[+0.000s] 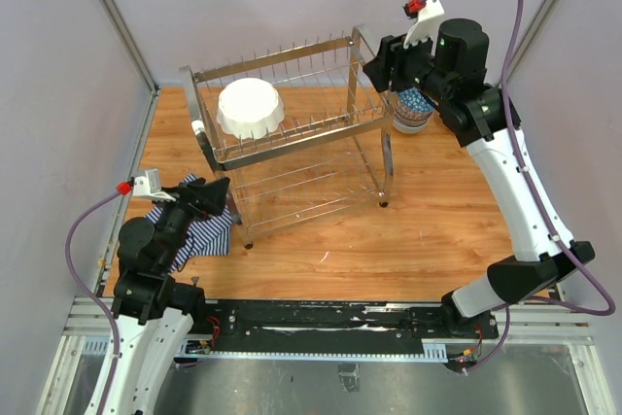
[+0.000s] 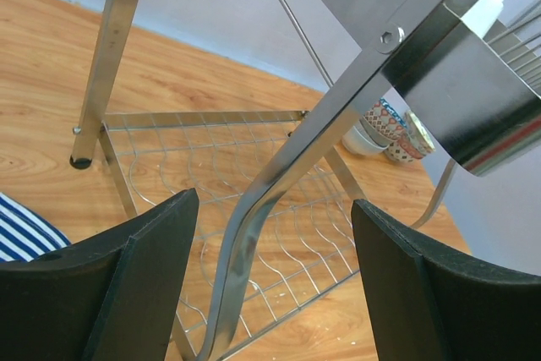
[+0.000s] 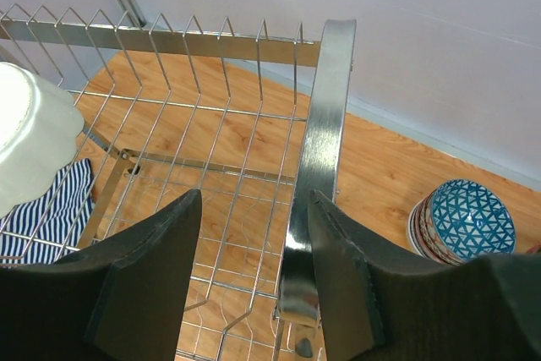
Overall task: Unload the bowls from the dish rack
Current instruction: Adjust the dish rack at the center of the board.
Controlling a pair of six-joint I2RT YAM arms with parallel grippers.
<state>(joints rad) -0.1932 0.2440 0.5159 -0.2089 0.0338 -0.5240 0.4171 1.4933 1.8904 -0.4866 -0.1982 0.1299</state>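
The chrome dish rack (image 1: 292, 143) stands mid-table. A large white scalloped bowl (image 1: 251, 109) sits on its upper tier and shows at the left edge of the right wrist view (image 3: 25, 133). A stack of patterned bowls (image 1: 413, 109) stands on the table just right of the rack, topped by a blue-patterned one (image 3: 467, 219), and shows far off in the left wrist view (image 2: 391, 128). My left gripper (image 1: 220, 193) is open, with the rack's front-left leg (image 2: 279, 183) between its fingers. My right gripper (image 1: 381, 67) is open over the rack's right end, its flat end handle (image 3: 325, 124) beside the right finger.
A blue-white striped cloth (image 1: 199, 225) lies on the wooden table (image 1: 428, 221) under my left gripper, left of the rack. The rack's lower wire shelf (image 2: 254, 175) holds nothing. Grey walls close in on the back and both sides.
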